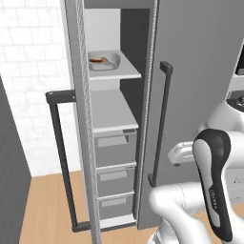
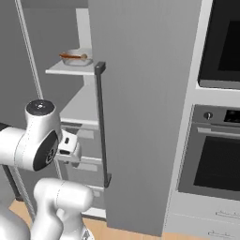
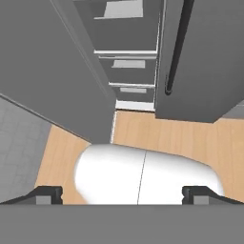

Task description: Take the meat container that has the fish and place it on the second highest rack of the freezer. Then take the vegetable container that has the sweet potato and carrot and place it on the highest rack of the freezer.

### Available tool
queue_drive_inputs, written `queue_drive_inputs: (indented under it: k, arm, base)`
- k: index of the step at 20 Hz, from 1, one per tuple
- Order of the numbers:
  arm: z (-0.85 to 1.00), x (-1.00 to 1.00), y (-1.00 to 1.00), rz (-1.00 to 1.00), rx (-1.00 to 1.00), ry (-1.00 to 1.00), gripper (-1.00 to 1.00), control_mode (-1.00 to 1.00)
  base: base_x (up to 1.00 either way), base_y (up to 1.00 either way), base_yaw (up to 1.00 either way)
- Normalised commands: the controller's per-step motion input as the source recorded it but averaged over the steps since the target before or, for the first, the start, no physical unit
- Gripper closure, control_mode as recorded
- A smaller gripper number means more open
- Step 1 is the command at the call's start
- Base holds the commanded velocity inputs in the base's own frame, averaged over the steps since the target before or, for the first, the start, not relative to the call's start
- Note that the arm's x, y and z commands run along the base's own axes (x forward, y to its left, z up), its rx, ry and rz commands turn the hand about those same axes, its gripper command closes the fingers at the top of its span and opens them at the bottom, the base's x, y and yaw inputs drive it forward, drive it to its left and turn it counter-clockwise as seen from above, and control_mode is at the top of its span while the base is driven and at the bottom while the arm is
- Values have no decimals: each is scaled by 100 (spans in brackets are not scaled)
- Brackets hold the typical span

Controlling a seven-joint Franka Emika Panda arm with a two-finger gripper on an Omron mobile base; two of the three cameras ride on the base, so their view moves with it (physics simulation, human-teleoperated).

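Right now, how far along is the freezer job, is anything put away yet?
One container already sits on the upper rack inside the open freezer, holding something orange-brown; I can't tell if it's fish or vegetables. The shelf below is bare. The gripper is open and holds nothing, pointed down at the floor by the drawers. At least one container is still to be fetched.

Inside the open freezer, the upper rack (image 1: 116, 71) carries a shallow container (image 1: 104, 61) holding orange and brown food. The rack below it (image 1: 114, 114) sits above three stacked drawers (image 1: 116, 178).
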Motion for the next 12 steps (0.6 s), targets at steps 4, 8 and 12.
queue_drive_inputs:
  k: [4, 8, 12]
  arm:
    - [0, 0, 0, 0, 0, 0, -100, 100]
    - [0, 0, 0, 0, 0, 0, -100, 100]
    - [0, 0, 0, 0, 0, 0, -100, 100]
  base:
    - [-6, -43, -6]
    - [4, -83, 0]
    - [0, -100, -1]
